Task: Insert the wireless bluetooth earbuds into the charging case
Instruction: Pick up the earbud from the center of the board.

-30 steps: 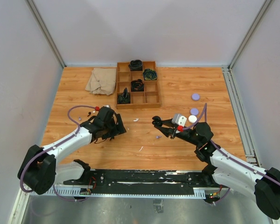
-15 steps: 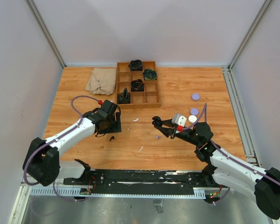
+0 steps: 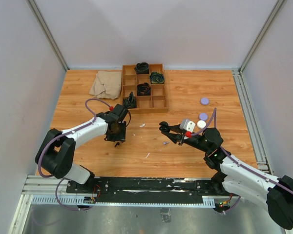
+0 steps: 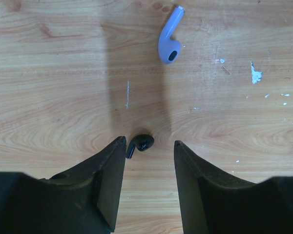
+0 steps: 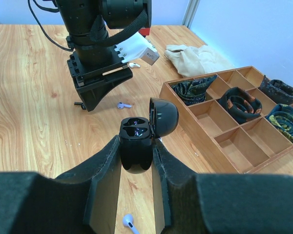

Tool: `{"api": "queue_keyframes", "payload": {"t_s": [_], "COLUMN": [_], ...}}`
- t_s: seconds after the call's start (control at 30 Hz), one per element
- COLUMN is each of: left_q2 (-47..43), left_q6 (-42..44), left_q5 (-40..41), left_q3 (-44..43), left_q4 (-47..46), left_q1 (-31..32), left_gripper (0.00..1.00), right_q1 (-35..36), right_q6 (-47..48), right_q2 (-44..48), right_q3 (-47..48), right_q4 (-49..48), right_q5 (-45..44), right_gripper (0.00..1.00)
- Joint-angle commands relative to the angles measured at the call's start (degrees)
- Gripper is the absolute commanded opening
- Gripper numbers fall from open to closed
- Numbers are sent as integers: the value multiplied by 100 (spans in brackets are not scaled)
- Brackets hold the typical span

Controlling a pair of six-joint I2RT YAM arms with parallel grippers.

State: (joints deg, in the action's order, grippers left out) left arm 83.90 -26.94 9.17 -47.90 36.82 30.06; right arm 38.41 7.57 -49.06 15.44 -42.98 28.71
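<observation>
A black earbud [image 4: 140, 144] lies on the wooden table between the tips of my left gripper [image 4: 148, 144], close to the left finger. The jaws stand apart and point down at it, open. A lilac earbud [image 4: 169, 41] lies further ahead. My right gripper [image 5: 136, 151] is shut on the black charging case [image 5: 136, 139], held above the table with its lid [image 5: 163, 117] flipped open and both wells empty. From above, the left gripper [image 3: 116, 137] is left of the case [image 3: 162, 126]. Another lilac earbud [image 5: 129, 223] lies under the right gripper.
A wooden divided tray [image 3: 160, 102] with dark coiled items stands at the back, with a beige cloth [image 3: 105, 84] to its left. Two lilac pucks [image 3: 204, 101] and a white puck [image 3: 201, 124] lie at the right. Small earbuds [image 3: 142, 125] lie between the arms.
My left arm swung right and came down over the black earbud, and its jaws narrowed around it. The right arm and the case have not moved.
</observation>
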Motion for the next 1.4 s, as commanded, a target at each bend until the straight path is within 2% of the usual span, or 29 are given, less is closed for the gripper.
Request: {"api": "queue_keyframes", "payload": {"t_s": [0.0, 0.43, 0.83, 1.17, 1.37], "left_q2": [162, 399, 531, 483, 206], "left_q6": [141, 127, 92, 84, 36], "left_q5": [-58, -152, -171, -242, -205], "left_q3": [-146, -106, -87, -79, -70], "left_q4": [0, 0, 54, 89, 82], "left_q1": [-36, -29, -29, -27, -27], "left_gripper": [48, 41, 39, 28, 25], "right_q1": [-106, -106, -106, -113, -109], "right_q6": [86, 86, 85, 86, 86], "right_q2": [81, 89, 98, 99, 79], "right_q3": [-24, -11, -15, -16, 18], "right_q4": [-105, -88, -77, -73, -97], "right_q5": [64, 97, 103, 99, 84], "right_gripper": [1, 1, 1, 1, 1]}}
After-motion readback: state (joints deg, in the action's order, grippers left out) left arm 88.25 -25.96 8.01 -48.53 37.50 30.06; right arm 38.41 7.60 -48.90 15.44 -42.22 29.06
